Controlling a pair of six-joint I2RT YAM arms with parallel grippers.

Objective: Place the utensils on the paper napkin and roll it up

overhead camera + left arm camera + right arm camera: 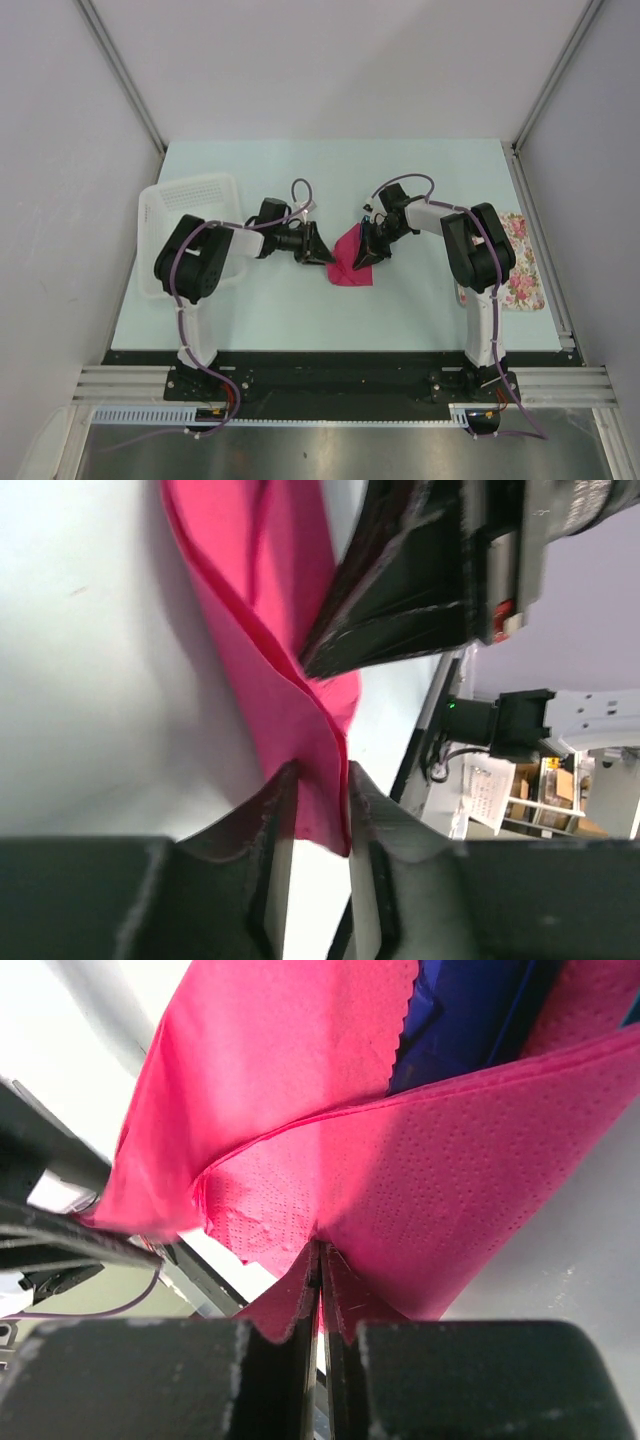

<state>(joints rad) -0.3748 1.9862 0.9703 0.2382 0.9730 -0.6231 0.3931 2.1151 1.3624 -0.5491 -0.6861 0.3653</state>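
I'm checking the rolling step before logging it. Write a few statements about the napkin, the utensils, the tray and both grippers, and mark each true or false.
1. The right gripper is pinched shut on the paper napkin. True.
2. The utensils lie bare on the table, apart from the napkin. False: dark blue shows inside the napkin's fold in the right wrist view.
3. The fingers of the left gripper stand on either side of the napkin's edge. True.
4. The napkin lies flat and unfolded. False: it is folded over and creased between the two grippers.
5. The floral tray sits at the left of the top view. False: it sits at the right.
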